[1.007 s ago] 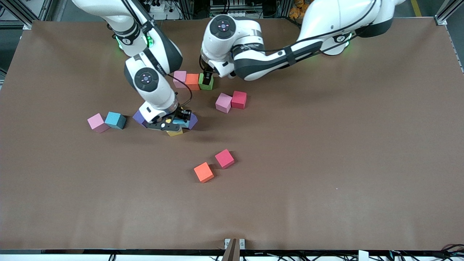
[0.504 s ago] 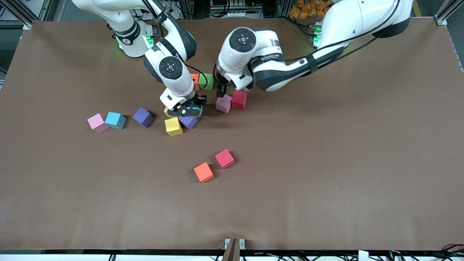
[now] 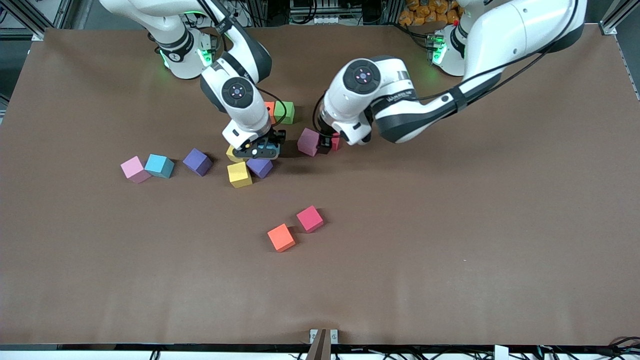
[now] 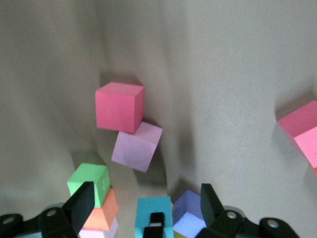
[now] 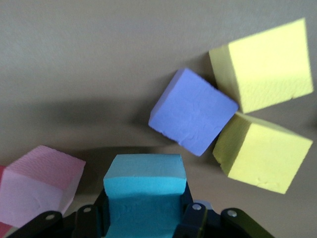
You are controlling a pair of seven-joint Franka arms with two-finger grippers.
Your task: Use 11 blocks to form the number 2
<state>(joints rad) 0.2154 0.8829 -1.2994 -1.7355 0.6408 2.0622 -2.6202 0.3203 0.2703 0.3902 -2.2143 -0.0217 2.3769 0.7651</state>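
Note:
My right gripper (image 3: 260,150) is shut on a light blue block (image 5: 143,193) and holds it just over a cluster of a purple block (image 3: 260,167) and two yellow blocks (image 3: 239,174). My left gripper (image 3: 325,144) hangs open over a touching pale pink block (image 3: 308,141) and crimson block (image 4: 120,106). Nothing sits between its fingers (image 4: 81,208). A green block (image 3: 284,112) and an orange block (image 4: 104,210) touch in a short row toward the robots' bases, partly hidden by the right arm. That row is all I see of the number 2.
Toward the right arm's end lie a pale pink block (image 3: 133,168), a light blue block (image 3: 159,165) and a purple block (image 3: 197,161). Nearer the front camera sit an orange block (image 3: 281,237) and a hot-pink cube (image 3: 310,218).
The right gripper lowered the light blue block it already held and carried it toward the row. The left gripper moved from the green block to over the pale pink and crimson pair.

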